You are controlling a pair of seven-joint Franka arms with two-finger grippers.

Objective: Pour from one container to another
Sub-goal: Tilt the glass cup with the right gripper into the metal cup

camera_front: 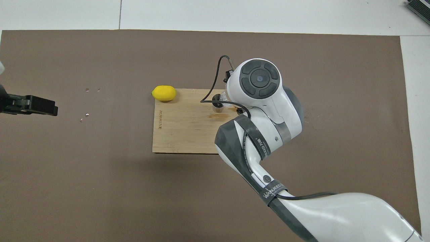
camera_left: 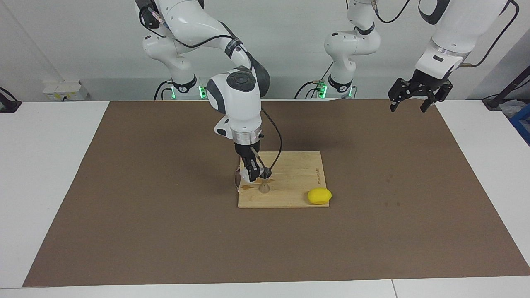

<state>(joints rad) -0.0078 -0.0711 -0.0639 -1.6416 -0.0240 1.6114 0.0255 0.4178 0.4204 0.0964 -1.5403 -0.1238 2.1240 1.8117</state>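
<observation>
Facing view, starting at the robots' end: left gripper (camera_left: 408,103) hangs in the air over the brown mat (camera_left: 124,186), at the left arm's end of the table (camera_left: 45,165), fingers spread and holding nothing. That arm waits. In the overhead view only its dark tip (camera_front: 32,105) pokes in from the edge.

Next out, the wooden cutting board (camera_left: 296,174) sits mid-mat. Right arm comes down over its corner toward the right arm's end. Right gripper (camera_left: 253,173) is low over the board, fingers clenched; it appears to grip the small clear glass tumbler (camera_left: 261,174), tilted over the steel jigger (camera_left: 263,187). The glass is mostly lost against the fingers, so the exact tilt can't be read.

Jigger stands upright on the board, just below the gripper, in the board's half farther from the robots.

Overhead view hides the gripper under the right arm's wrist; only the jigger's rim (camera_front: 218,102) and a bit of glass beside it show. It does show what the facing view barely gives: a wet stain (camera_front: 219,116) on the board just robot-side of the jigger, and a few small shiny specks (camera_front: 88,102) on the mat toward the left arm's end.

Farthest out, a yellow lemon (camera_left: 319,196) lies at the board's corner toward the left arm's end, overhanging onto the mat.
</observation>
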